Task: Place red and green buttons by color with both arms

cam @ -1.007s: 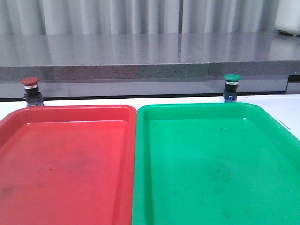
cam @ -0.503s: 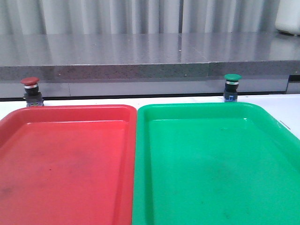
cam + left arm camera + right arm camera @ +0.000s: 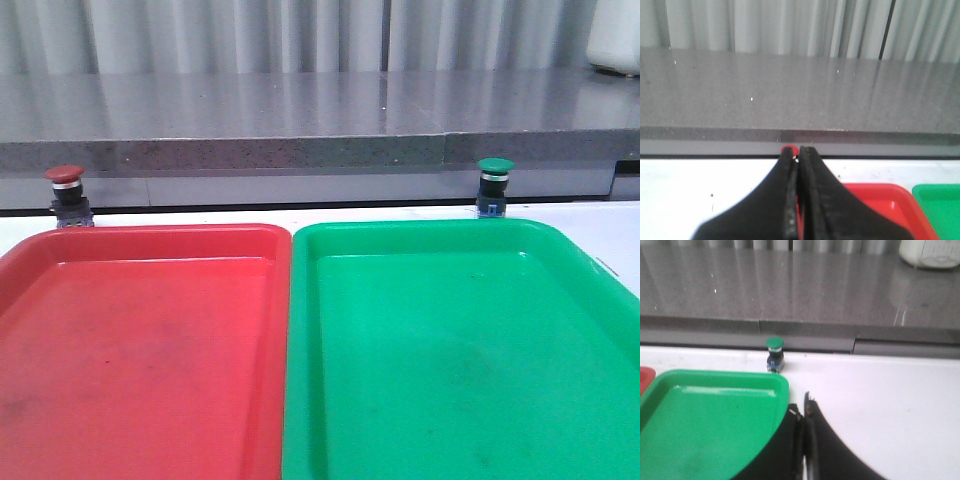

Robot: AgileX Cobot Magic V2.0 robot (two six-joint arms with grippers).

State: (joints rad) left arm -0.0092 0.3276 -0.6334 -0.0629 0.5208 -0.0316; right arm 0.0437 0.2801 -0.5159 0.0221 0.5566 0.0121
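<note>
Front view shows two buttons, one red (image 3: 65,186) and one green (image 3: 495,185), both upright with caps up, on the white table (image 3: 200,215) just behind the trays. Red button stands behind the red tray (image 3: 150,240), green behind the green tray (image 3: 420,235); the two trays touch. No readable writing. Left gripper (image 3: 798,160) and right gripper (image 3: 802,412) are both closed, empty, clear of the buttons.

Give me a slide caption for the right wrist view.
Shut right gripper over the green tray's near corner, the green button standing upright on the white table beyond the tray.
</note>
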